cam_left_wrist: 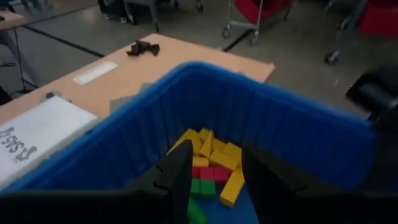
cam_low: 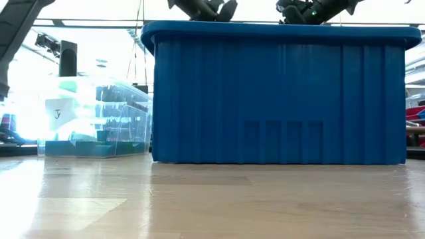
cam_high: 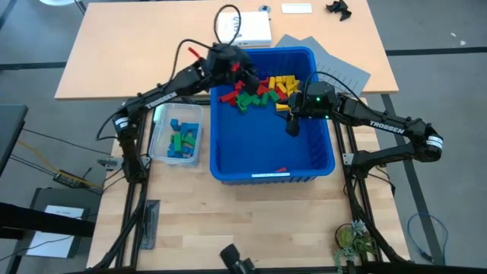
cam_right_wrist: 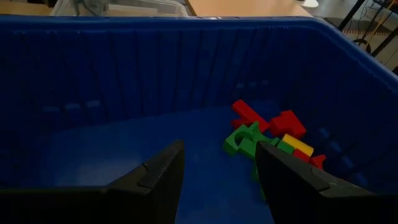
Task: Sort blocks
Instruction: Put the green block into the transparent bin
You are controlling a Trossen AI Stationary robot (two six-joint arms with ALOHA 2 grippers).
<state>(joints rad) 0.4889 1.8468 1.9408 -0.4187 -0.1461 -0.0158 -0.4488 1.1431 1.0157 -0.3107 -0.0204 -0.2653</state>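
A heap of red, green and yellow blocks lies on the floor of the large blue bin, at its far end. My left gripper hangs open over the bin's far left corner, above the heap. In the left wrist view the blocks show between its fingers, which hold nothing. My right gripper stands open over the right half of the bin, on the near side of the heap, also with nothing in it. The small clear tub, left of the bin, holds blue and green blocks.
The bin's tall walls surround the heap on all sides. The clear tub stands close against the bin's left side. Behind the bin lie a white box and grey sheets.
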